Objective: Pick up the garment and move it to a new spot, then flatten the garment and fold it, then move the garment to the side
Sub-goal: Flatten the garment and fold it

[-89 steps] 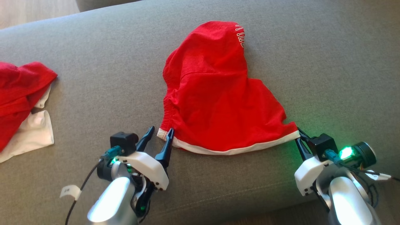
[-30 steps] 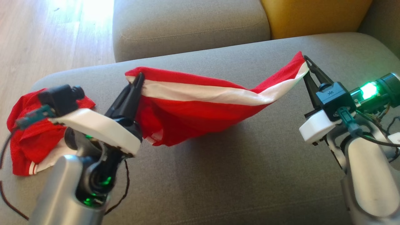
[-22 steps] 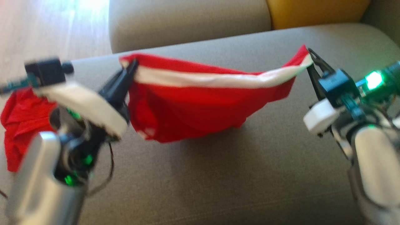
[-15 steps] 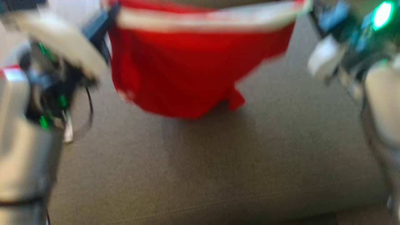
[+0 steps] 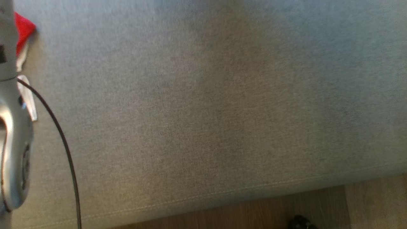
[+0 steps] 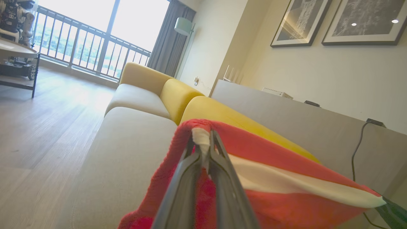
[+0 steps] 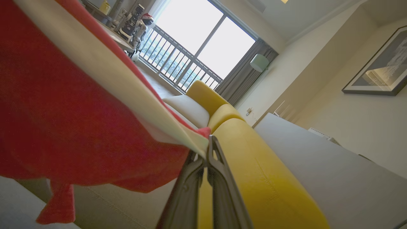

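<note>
- Head cam's dipped since a sec ago: grippers and garment sat mid-frame then, now it looks at grey sofa seat (image 5: 203, 111), its front seam, and a strip of wood floor (image 5: 254, 213).
- L forearm (image 5: 12, 143) hugs that view's left edge, black cable (image 5: 63, 143) looping down beside it. Scrap of red cloth (image 5: 24, 27) just behind, can't tell which piece.
- L gripper (image 6: 203, 141): fingers pinched nearly together on the white band (image 6: 286, 181) at one corner of the garment (image 6: 264, 149).
- R gripper (image 7: 203, 149): squeezed fully closed, clamping the band's other corner.
- Garment's off the cushion. 3 s ago it lay flat on the seat; now it's strung between both grippers, band stretched along the top, red body sagging below, loose tail dangling above the seat in R wrist view.
- Further back: yellow back cushions (image 6: 181, 95), then lamp (image 6: 184, 25), balcony railing (image 6: 95, 54), framed pics (image 6: 305, 22) on the wall.
</note>
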You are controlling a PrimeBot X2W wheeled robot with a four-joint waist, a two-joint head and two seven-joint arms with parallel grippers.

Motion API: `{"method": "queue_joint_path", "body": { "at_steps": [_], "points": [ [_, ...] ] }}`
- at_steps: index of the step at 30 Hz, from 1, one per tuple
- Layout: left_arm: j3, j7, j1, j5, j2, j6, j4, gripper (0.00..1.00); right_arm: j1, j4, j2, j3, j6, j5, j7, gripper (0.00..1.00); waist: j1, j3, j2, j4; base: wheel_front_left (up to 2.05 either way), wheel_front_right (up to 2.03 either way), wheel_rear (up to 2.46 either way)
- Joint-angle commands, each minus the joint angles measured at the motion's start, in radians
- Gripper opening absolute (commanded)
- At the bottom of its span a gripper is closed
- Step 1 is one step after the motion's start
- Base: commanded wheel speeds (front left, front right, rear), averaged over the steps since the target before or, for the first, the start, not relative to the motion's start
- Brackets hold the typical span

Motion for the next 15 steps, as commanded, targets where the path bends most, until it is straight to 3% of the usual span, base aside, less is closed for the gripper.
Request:
{"method": "queue_joint_path", "body": {
  "at_steps": [1, 4, 9, 15],
  "points": [
    [0.023, -0.031, -0.032, 0.008, 0.033, -0.012, 0.008, 0.0, -0.016, -0.009, 0.035, -0.03, -0.001, -0.034, -0.022, 0.0, -0.0004, 0.058, 0.0, 0.011, 0.0, 0.0, 0.0],
    [0.0, -0.094, -0.043, 0.023, 0.008, -0.05, 0.112, 0.0, -0.001, 0.045, 0.082, -0.08, -0.001, -0.114, -0.076, 0.0, -0.0004, 0.085, 0.0, 0.018, 0.0, 0.0, 0.0],
    [-0.083, -0.093, 0.022, 0.051, -0.032, -0.097, 0.269, 0.0, 0.096, 0.192, 0.117, -0.11, -0.001, -0.194, -0.106, 0.0, -0.0004, 0.107, 0.0, 0.038, 0.0, 0.0, 0.0],
    [-0.173, -0.077, 0.156, 0.075, -0.026, -0.13, 0.413, 0.0, 0.189, 0.363, 0.113, 0.005, -0.001, -0.294, -0.153, 0.0, -0.0004, 0.07, 0.0, 0.036, 0.0, 0.0, 0.0]
  ]
}}
